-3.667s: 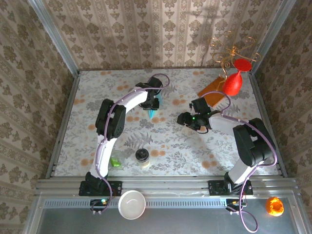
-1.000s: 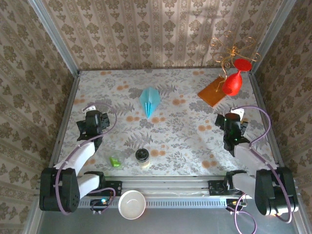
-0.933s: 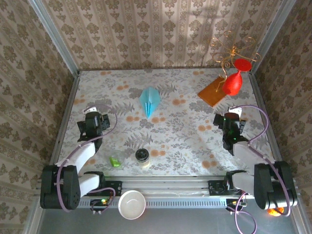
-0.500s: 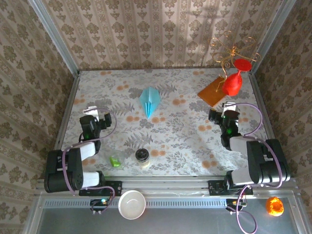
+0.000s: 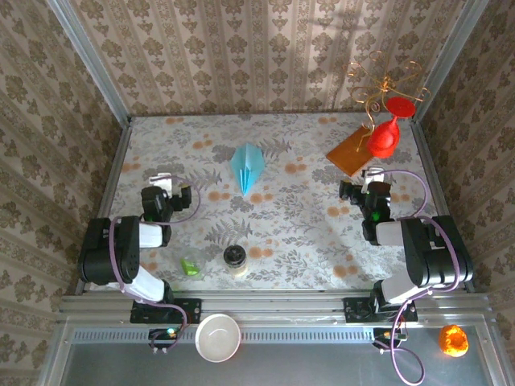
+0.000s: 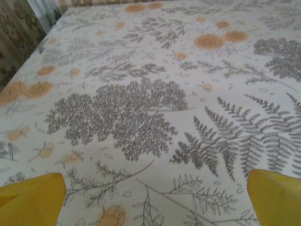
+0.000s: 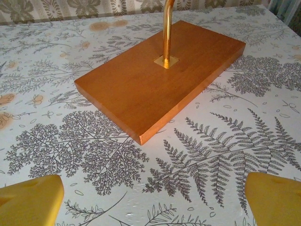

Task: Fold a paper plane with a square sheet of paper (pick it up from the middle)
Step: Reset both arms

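Locate paper plane [image 5: 248, 167] flat on table [image 5: 282, 233], 12 o'clock of centre, nose toward 6 o'clock. Verify left hand [image 5: 163, 186] at 9 o'clock and right hand [image 5: 366, 186] at 3 o'clock, with fingers apart, holding nothing. Treat folding as likely complete; park arms without crossing plane.

Bright, even light — soft shadows, mild blur.

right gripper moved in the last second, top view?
Yes. In the top view the right gripper has shifted up-frame and slightly left, closing the gap to the wooden base. Its jaws stand open.
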